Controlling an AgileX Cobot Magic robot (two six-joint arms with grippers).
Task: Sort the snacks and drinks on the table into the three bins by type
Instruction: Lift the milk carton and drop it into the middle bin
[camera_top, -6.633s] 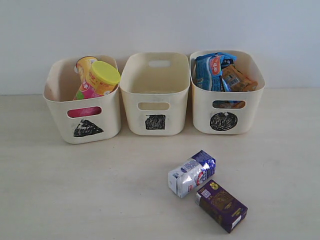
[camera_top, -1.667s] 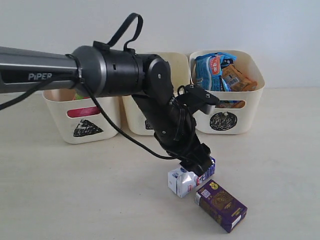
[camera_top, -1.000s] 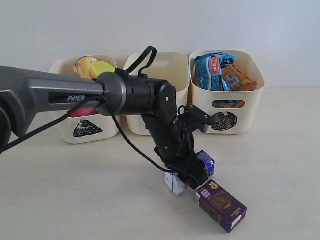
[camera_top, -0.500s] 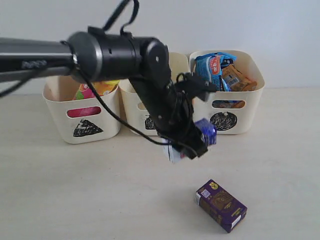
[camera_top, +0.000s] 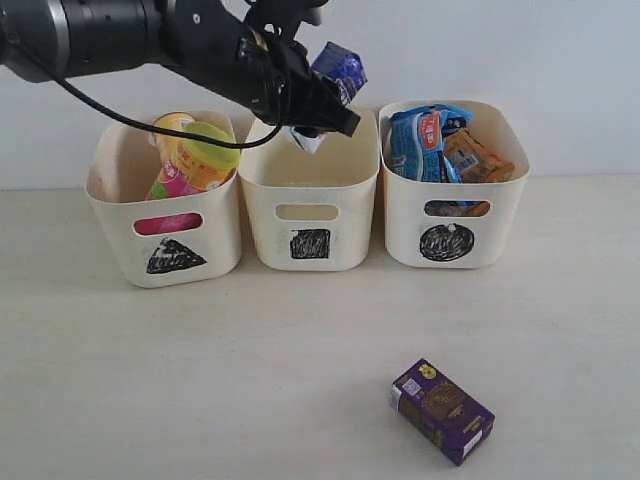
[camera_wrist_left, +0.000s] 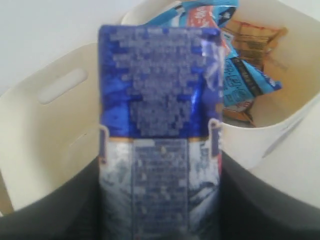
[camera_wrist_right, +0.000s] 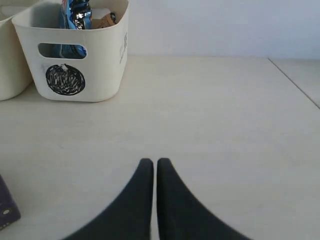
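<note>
My left gripper (camera_top: 322, 100) is shut on the white and blue carton (camera_top: 336, 68) and holds it in the air over the middle bin (camera_top: 311, 213), the one with the black square. In the left wrist view the carton (camera_wrist_left: 159, 130) fills the space between the dark fingers (camera_wrist_left: 80, 205), above that bin's hollow (camera_wrist_left: 50, 130). The dark purple carton (camera_top: 441, 411) lies flat on the table (camera_top: 200, 380) at the front right. My right gripper (camera_wrist_right: 153, 165) is shut with nothing in it, low over the table (camera_wrist_right: 215, 110); it does not show in the exterior view.
The triangle bin (camera_top: 165, 215) on the left holds the yellow canister (camera_top: 172, 130) and the pink canister with yellow lid (camera_top: 200, 155). The circle bin (camera_top: 455, 215), also the circle bin (camera_wrist_right: 75, 55), holds the blue bag (camera_top: 415, 140) and orange bag (camera_top: 475, 155).
My left arm has lifted the white and blue carton from beside the purple carton up and back, from in front of the bins to above the middle bin.
</note>
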